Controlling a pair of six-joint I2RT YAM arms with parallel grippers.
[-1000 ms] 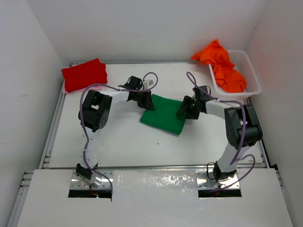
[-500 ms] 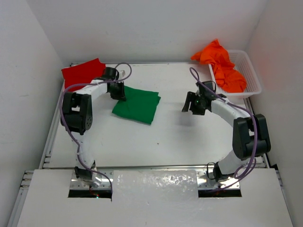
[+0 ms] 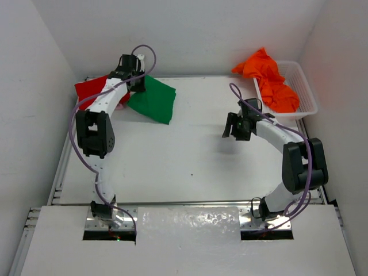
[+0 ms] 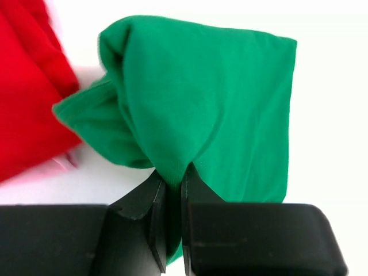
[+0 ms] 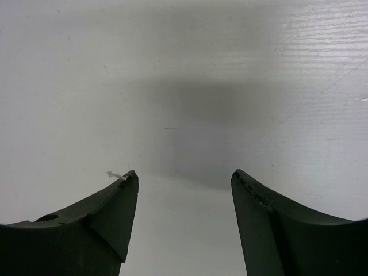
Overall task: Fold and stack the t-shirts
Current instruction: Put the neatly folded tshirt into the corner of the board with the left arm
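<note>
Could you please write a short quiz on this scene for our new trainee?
1. True or false: the right gripper holds the orange t-shirt.
2. The left gripper is shut on: A) the orange t-shirt; B) the green t-shirt; C) nothing.
3. Where does the orange t-shirt lie?
Key: 1 false, its jaws stand open over bare table; 2 B; 3 in the white mesh basket, spilling over its far rim.
</note>
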